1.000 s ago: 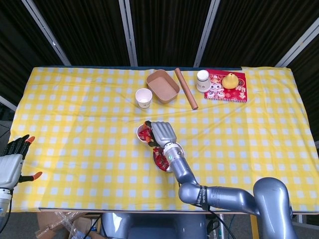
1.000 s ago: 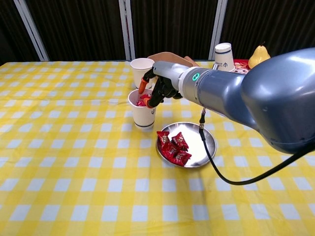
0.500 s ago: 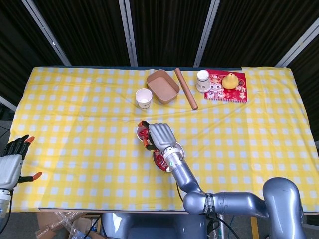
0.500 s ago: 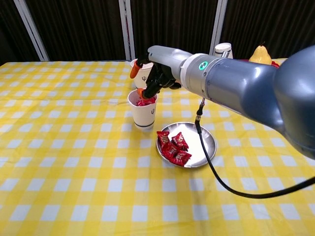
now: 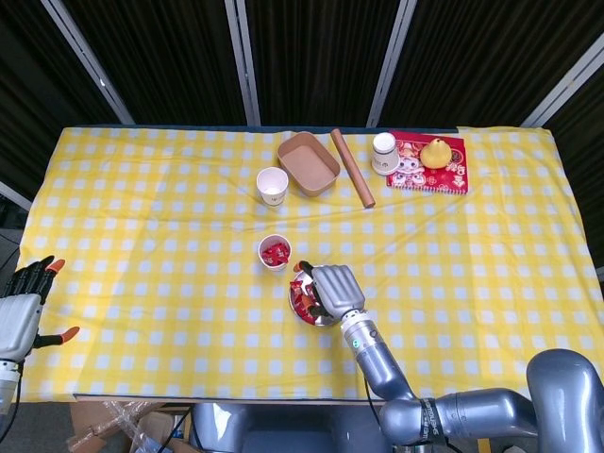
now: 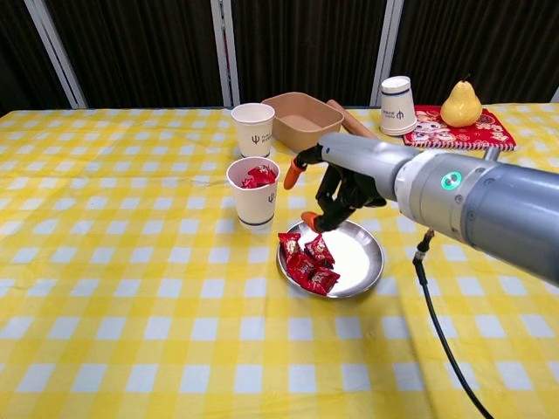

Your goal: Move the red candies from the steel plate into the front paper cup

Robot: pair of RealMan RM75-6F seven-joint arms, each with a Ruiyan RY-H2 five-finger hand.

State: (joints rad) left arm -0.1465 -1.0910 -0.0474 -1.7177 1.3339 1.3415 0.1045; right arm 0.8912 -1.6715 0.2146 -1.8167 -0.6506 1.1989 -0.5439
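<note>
The table (image 5: 142, 208), under a yellow-and-white checked cloth, fills the middle of both views; the right arm (image 6: 472, 205) reaches in from the right edge of the chest view, and its right hand (image 6: 336, 188) hangs above the far rim of the steel plate (image 6: 360, 253) near the centre, fingers spread and curved downward with nothing between them, orange fingertips (image 6: 291, 175) pointing toward the cup; the left hand (image 5: 24, 307) sits at the lower left edge of the head view, beside the table's edge, fingers apart and empty. Along the upper centre of the frame lie a brown tray (image 5: 308, 163), a wooden roller (image 5: 352, 168), a red printed mat (image 5: 427, 151) carrying a yellow pear (image 6: 461, 103), an upturned paper cup (image 6: 396, 105) and the rear paper cup (image 6: 252, 129); the front paper cup (image 6: 253, 202) stands just left of the plate, red wrappers showing at its mouth; the remaining red candies (image 6: 307, 260) lie heaped on the plate's left side.
</note>
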